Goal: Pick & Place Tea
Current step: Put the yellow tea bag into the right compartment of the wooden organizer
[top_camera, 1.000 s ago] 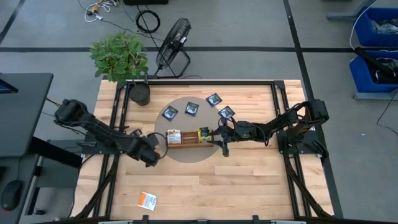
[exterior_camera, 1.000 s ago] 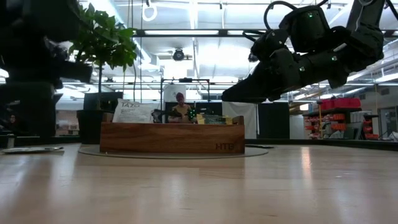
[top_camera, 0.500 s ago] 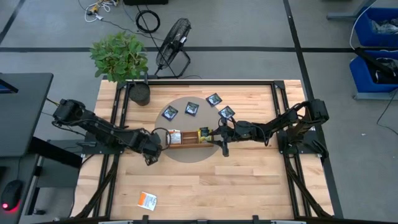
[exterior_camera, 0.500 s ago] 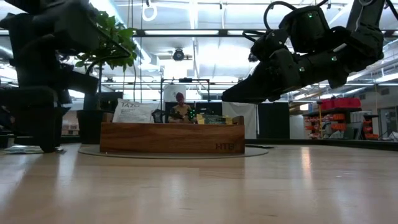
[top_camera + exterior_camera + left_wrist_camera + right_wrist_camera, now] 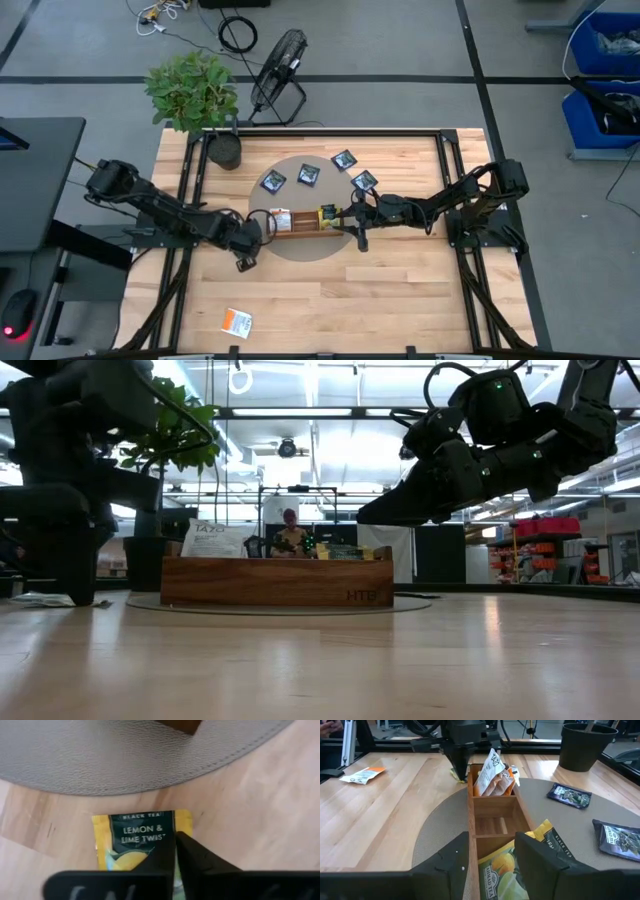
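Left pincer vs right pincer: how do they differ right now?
The left pincer is shut on the yellow lemon & lime sachet, down at the table just off the grey mat. The right pincer is open and holds nothing. It hovers above one end of the wooden tray, over the compartment of yellow sachets. Both are dark two-finger pincers, one at each end of the tray.
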`<control>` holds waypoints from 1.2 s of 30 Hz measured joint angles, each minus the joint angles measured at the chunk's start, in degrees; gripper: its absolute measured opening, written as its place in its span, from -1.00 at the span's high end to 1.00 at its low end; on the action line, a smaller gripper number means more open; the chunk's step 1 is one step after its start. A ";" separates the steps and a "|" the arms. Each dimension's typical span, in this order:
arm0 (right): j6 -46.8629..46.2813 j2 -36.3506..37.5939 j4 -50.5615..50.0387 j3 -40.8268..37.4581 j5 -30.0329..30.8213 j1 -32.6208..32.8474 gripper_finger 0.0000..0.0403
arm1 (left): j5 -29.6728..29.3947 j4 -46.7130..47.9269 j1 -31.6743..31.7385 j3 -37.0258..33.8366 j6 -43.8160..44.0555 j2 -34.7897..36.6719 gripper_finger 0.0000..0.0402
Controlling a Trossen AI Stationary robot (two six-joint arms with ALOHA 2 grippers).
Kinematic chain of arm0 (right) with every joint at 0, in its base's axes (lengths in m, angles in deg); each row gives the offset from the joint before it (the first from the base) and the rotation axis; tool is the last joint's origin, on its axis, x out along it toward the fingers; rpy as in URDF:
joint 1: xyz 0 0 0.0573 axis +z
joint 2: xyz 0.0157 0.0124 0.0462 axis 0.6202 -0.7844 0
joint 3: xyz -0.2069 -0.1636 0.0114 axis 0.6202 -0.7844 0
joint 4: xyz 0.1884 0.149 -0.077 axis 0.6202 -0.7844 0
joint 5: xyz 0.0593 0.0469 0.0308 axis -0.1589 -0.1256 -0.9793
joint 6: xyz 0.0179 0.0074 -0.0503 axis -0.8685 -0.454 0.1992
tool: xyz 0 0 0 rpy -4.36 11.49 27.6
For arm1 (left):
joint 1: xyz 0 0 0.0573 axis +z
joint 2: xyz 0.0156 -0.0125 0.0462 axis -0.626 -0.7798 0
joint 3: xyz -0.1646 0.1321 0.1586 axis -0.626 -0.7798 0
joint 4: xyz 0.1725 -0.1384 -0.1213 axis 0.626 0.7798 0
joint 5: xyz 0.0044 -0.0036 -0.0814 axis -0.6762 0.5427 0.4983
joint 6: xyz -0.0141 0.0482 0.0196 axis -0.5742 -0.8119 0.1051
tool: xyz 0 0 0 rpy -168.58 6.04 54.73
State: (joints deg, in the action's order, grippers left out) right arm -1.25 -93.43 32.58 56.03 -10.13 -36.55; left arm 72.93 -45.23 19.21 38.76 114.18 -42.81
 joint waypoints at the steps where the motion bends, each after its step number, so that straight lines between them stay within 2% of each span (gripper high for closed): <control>1: 0.00 0.00 -0.03 0.00 0.00 0.00 0.17 | -0.12 -0.47 -0.38 0.00 0.00 0.00 0.95; 13: -0.11 0.00 0.21 0.02 0.00 0.00 0.17 | 1.66 -5.93 -5.20 3.95 -0.23 -0.22 0.99; 18: -0.50 0.00 0.19 0.02 0.00 0.00 0.17 | 0.94 -6.12 -5.19 5.44 1.45 -0.13 0.89; 22: -0.50 0.00 0.17 0.02 0.00 0.00 0.17 | -0.11 -4.71 -5.18 5.44 0.79 -0.22 0.67; 31: -0.48 0.00 0.17 0.02 -0.44 0.00 0.17 | -2.33 -2.64 -5.06 4.83 2.61 -0.22 -0.06; 36: -0.48 0.00 0.17 0.02 -0.44 -0.02 0.17 | -4.03 -0.41 -5.02 4.75 3.68 -0.22 -0.26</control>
State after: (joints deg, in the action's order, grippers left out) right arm -1.73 -93.43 32.75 56.06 -10.57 -36.57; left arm 68.90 -45.64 14.20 43.51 117.86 -43.02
